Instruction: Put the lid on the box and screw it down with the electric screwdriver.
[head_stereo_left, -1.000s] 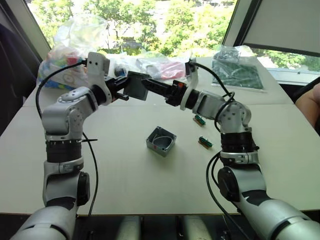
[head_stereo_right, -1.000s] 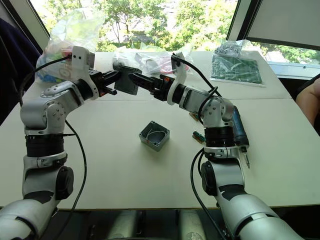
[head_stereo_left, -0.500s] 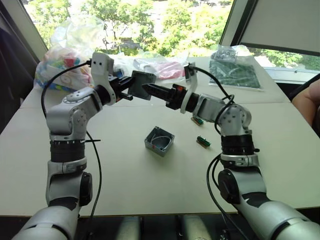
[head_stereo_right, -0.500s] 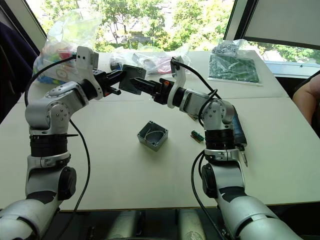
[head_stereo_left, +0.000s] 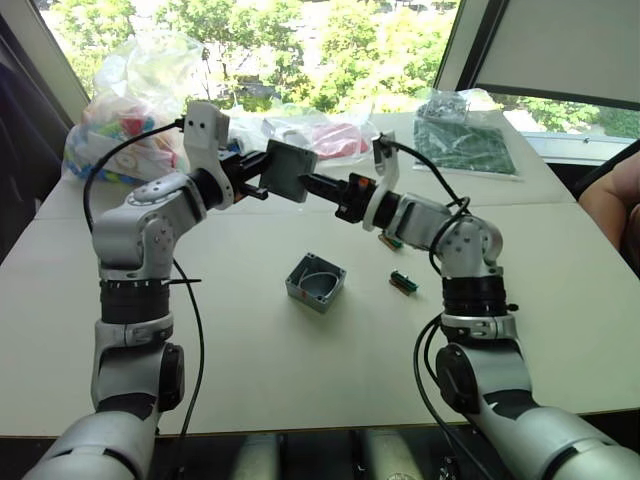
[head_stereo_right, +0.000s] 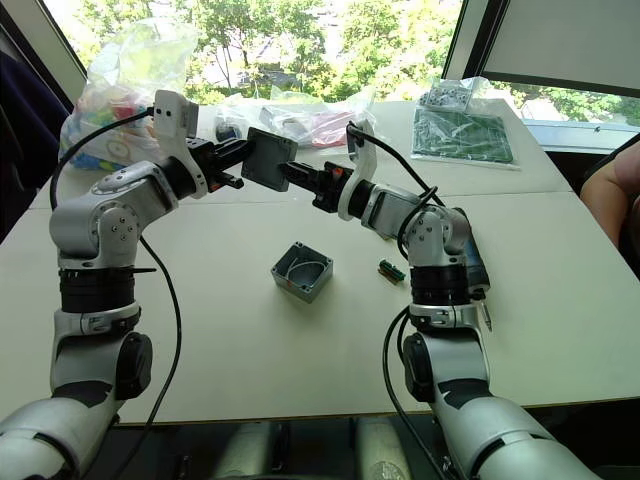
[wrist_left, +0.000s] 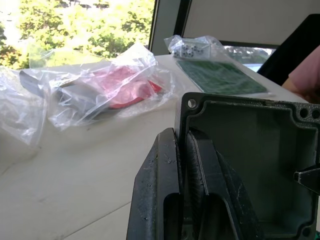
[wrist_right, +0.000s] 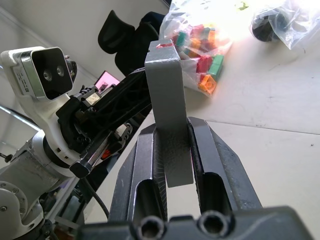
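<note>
Box (head_stereo_left: 316, 283): open on the table centre, at 6 o'clock from my grippers.
Lid (head_stereo_left: 289, 170): aloft, now tilted higher; handover is under way.
Left gripper (head_stereo_right: 240, 152): clamped on lid rim.
Right gripper (head_stereo_right: 287, 172): clamped on lid's opposite edge.
Electric screwdriver (head_stereo_right: 475, 275): at 3 o'clock, behind my right arm.

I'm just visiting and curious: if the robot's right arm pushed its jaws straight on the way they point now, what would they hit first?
Probably the left gripper. The right gripper, already clamped on the small flat grey metal lid, points across at it, and both hold that lid between them.
</note>
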